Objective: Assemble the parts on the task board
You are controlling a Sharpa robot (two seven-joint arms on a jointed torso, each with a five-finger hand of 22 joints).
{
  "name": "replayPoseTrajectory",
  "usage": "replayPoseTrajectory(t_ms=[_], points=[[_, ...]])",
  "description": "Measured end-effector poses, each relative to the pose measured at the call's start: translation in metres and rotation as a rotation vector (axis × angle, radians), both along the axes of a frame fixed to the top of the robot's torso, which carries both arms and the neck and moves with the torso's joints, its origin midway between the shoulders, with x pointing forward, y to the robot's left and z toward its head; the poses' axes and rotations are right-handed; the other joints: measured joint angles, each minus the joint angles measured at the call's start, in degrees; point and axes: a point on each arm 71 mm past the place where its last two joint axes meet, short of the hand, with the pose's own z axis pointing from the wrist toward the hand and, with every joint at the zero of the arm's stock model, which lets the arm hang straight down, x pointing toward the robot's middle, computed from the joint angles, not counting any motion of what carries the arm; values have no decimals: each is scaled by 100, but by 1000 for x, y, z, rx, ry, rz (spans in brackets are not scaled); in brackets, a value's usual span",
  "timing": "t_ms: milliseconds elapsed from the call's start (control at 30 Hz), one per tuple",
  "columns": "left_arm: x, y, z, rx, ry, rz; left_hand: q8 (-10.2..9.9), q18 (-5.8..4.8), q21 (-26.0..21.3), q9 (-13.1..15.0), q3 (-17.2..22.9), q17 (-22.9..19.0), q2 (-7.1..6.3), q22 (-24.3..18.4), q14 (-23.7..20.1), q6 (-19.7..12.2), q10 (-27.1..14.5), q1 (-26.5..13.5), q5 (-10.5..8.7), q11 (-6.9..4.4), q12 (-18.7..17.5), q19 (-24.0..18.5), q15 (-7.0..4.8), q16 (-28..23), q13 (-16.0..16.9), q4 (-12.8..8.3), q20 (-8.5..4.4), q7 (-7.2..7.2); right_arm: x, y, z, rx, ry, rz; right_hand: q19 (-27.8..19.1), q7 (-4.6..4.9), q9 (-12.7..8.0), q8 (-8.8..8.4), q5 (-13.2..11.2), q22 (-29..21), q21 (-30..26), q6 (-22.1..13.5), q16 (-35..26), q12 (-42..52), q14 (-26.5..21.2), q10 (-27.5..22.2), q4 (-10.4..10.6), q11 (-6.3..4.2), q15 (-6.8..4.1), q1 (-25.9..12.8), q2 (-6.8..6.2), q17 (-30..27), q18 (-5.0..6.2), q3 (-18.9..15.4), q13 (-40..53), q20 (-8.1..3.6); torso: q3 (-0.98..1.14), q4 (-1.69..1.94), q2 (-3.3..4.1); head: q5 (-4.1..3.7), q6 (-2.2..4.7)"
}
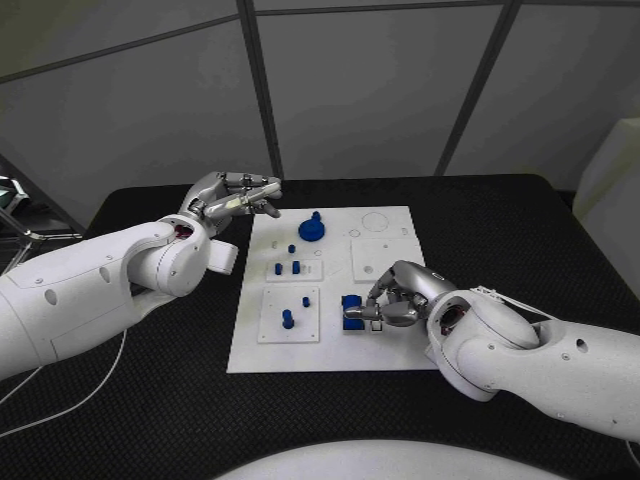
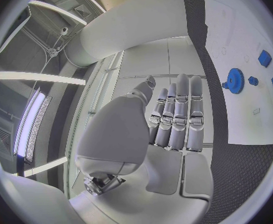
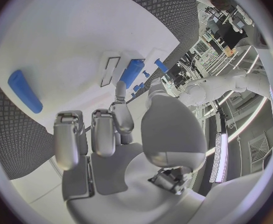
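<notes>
The white task board (image 1: 327, 345) lies in the middle of the black table. A blue gear (image 1: 312, 228) stands near its far end, with small blue pegs (image 1: 286, 268) and another peg (image 1: 287, 320) in the sub-plates. My right hand (image 1: 388, 303) is high over the board's near right part, its fingertips above a blue block (image 1: 352, 324). In the right wrist view one finger (image 3: 119, 92) points toward a blue piece (image 3: 131, 73), and a blue bar (image 3: 24, 90) lies apart near the board's edge. Whether it grips anything is unclear. My left hand (image 1: 234, 196) hovers beside the board's far left corner, fingers (image 2: 177, 112) straight, holding nothing.
The board (image 2: 248, 109) with the blue gear (image 2: 235, 80) and small blue pieces (image 2: 264, 58) lies off to one side of the left hand. Black mat (image 1: 551, 240) surrounds the board. Grey panel walls stand behind the table.
</notes>
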Motion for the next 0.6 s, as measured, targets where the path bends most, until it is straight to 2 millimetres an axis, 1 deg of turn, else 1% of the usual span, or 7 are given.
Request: replayPoseTrajectory(t_ms=[133,233,300,400,433,533,600], points=[[0,0,0,0,0,0,0,0,0,0,0,0,0,0,0,0,0,0,0,0,0,0,0,0,0,0,0,0,-2,0,2,-3,-14,11,-20,0,70,-7,34,0,0,38,0,0,0,0,-146,0,0,505,210,0,0,156,21,-20,0,0,0,0,1],[0,0,0,0,0,0,0,1,0,0,0,0,0,-1,0,0,0,0,0,0,0,0,0,0,0,0,0,0,-2,0,3,-8,-23,15,-21,-9,114,-27,253,0,0,47,0,0,0,0,-372,0,0,827,301,0,0,210,32,-21,0,0,0,-4,1],[0,0,0,0,0,-1,0,1,0,0,0,0,0,-4,0,0,0,0,0,0,0,0,0,0,0,0,0,0,-2,-2,3,-12,-29,16,-21,-9,129,-36,315,0,0,47,0,0,0,0,-448,0,0,880,343,0,0,203,35,-21,0,0,0,-12,4],[0,0,0,0,0,-1,0,0,0,0,0,1,0,-4,0,0,0,0,0,0,0,0,0,0,0,0,0,0,-2,-8,4,-13,-39,8,-21,4,129,-113,395,0,0,34,0,-27,0,0,-483,0,0,907,371,0,0,167,35,-20,0,1,-1,-16,13],[0,0,0,0,0,0,0,0,0,-1,0,1,0,-4,0,0,0,0,0,0,0,0,0,0,0,0,0,0,-3,-12,5,-12,-42,3,-21,36,129,-138,438,0,0,2,0,-27,0,0,-506,1,0,907,371,0,0,144,33,-20,0,2,-1,-18,18],[0,2,0,1,1,1,0,1,0,-1,0,1,0,-4,0,0,0,0,0,0,0,0,0,0,0,0,0,0,-3,-26,9,3,-54,-20,-21,101,78,-301,630,0,0,-206,0,-66,0,-2,-562,2,0,887,392,0,1,89,22,-20,1,2,-1,-20,30],[0,3,-1,2,2,3,0,0,0,-1,0,1,0,-4,0,0,0,0,0,0,0,0,0,0,0,0,0,0,-2,-36,14,21,-63,-37,-20,154,3,-404,763,0,0,-309,0,-66,0,2,-601,45,1,892,453,-1,0,49,18,-20,1,0,-1,-27,35]])
